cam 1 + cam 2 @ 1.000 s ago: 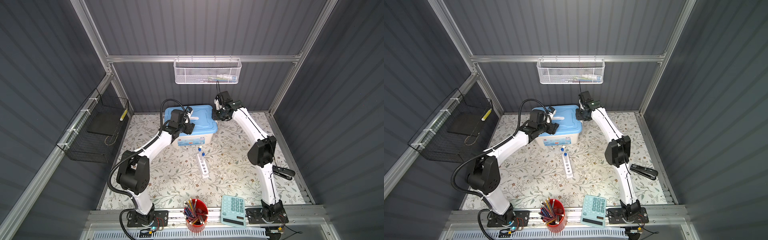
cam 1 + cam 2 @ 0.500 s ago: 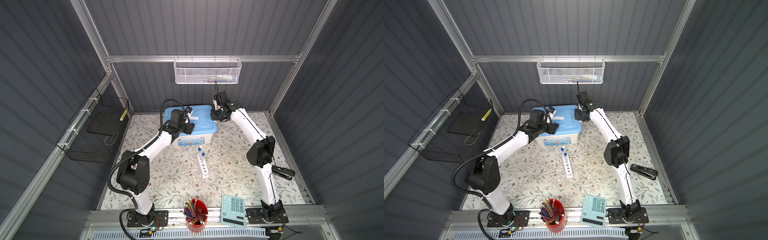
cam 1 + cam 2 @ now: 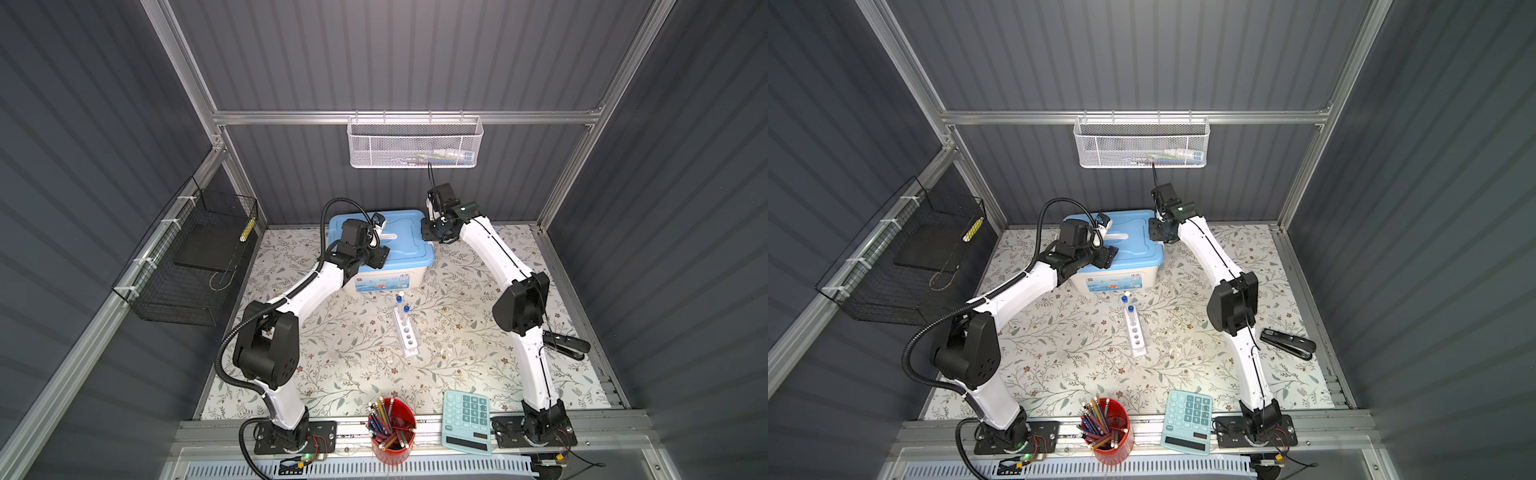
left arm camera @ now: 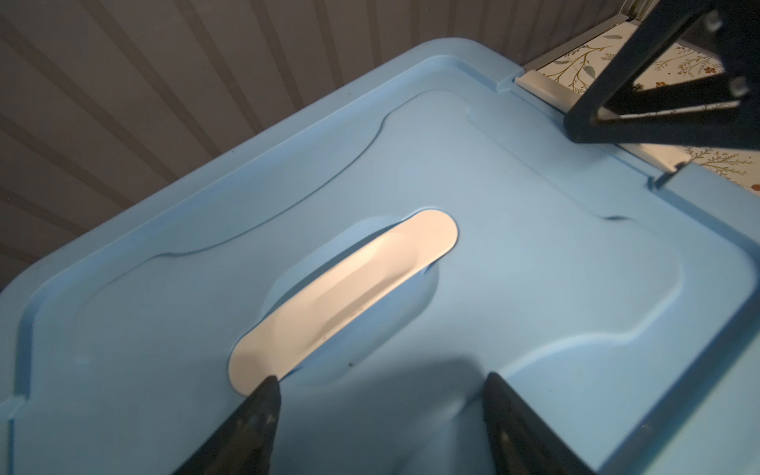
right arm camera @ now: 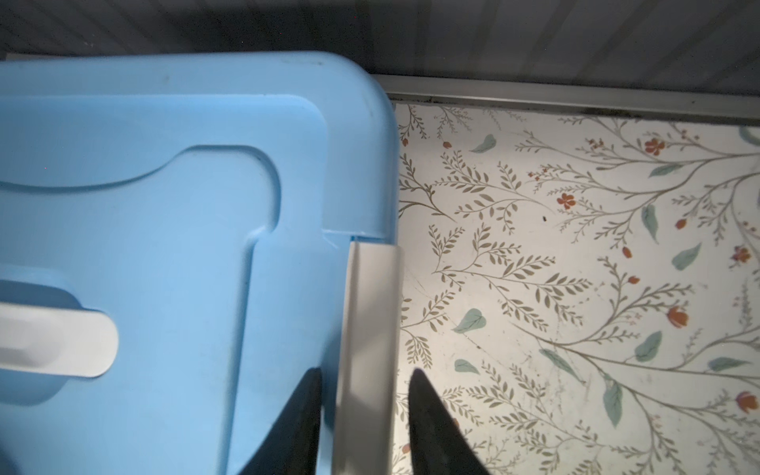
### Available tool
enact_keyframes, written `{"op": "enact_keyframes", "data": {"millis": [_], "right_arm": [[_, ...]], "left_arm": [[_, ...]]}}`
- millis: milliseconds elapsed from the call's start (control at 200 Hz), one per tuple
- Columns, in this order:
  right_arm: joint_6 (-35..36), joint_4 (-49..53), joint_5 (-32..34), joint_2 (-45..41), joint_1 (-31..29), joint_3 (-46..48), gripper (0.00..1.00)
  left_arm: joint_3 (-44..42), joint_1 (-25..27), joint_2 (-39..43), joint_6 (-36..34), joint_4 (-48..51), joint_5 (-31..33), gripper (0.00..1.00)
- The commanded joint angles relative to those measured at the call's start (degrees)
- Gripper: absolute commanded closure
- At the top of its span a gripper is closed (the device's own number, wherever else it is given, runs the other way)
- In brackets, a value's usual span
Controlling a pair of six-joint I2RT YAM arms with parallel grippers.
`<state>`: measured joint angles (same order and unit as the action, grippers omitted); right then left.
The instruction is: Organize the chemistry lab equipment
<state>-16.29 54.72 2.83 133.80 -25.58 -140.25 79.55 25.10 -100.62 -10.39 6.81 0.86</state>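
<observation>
We seem to be unlatching the box [image 3: 409, 247], upper centre in a top view. The right gripper [image 5: 366, 390] straddles its latch [image 5: 368, 308], grip unclear, and the left gripper [image 4: 378, 390] hovers wide and empty. Next, probably: lift that latch.

The pale floral-patterned surface [image 3: 332, 374] carries a blue-lidded rectangular plastic storage box [image 3: 409, 249] at 12 o'clock, against the back wall. At the centre lies the narrow white plastic rack with round holes [image 3: 407, 338], running 12 to 6. The two clear blue-capped test tubes [image 3: 405, 316] stand in its 12 o'clock end. A black stapler [image 3: 567, 345] lies at 3 o'clock, near the edge. At the front edge a red plastic cup of pencils [image 3: 395, 448] sits at 6 o'clock, with a pale teal calculator [image 3: 465, 419] just beside it toward 5. A white mesh basket [image 3: 415, 145] hangs on the back wall above the box, and a black wire basket [image 3: 183, 282] hangs on the side wall at 9 o'clock. My left gripper [image 4: 378, 386] hangs over the lid, at 7 o'clock of its white oblong handle [image 4: 341, 296]. My right gripper [image 5: 366, 372] straddles the white latch [image 5: 366, 308] on the lid's 3 o'clock edge.
</observation>
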Motion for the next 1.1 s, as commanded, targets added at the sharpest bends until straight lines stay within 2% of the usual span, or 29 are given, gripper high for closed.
{"op": "enact_keyframes", "data": {"millis": [0, 360, 550, 635, 735, 836, 1096], "right_arm": [[1.15, 6.62, 1.29, 2.70, 0.13, -1.09, 0.61], [4.08, 5.03, 0.03, -2.71, 0.51, -1.89, 0.52], [7.06, -0.58, -1.78, -8.45, -1.14, 5.23, 0.47], [8.13, -3.55, -2.88, -10.90, -1.94, 8.47, 0.44], [8.69, -5.16, -4.27, -12.18, -3.01, 9.87, 0.41], [10.03, -6.56, -5.86, -12.80, -4.82, 11.31, 0.39], [11.48, -10.03, -8.12, -11.81, -8.40, 13.77, 0.36]], "left_arm": [[0.38, -0.01, 0.89, -0.96, 2.33, -0.85, 0.22], [0.82, 0.08, 8.00, 1.33, 2.29, -3.97, 0.16], [0.35, -0.71, 14.16, 4.14, 3.56, -0.90, 0.12], [-0.62, -3.58, 16.02, 7.27, 5.24, -2.54, 0.11], [-3.78, -10.07, 18.13, 13.74, 4.86, -8.46, 0.12], [-6.93, -15.22, 19.95, 18.13, 4.90, -11.06, 0.11], [-8.21, -21.67, 20.52, 21.12, 8.31, -15.62, 0.11]]}}
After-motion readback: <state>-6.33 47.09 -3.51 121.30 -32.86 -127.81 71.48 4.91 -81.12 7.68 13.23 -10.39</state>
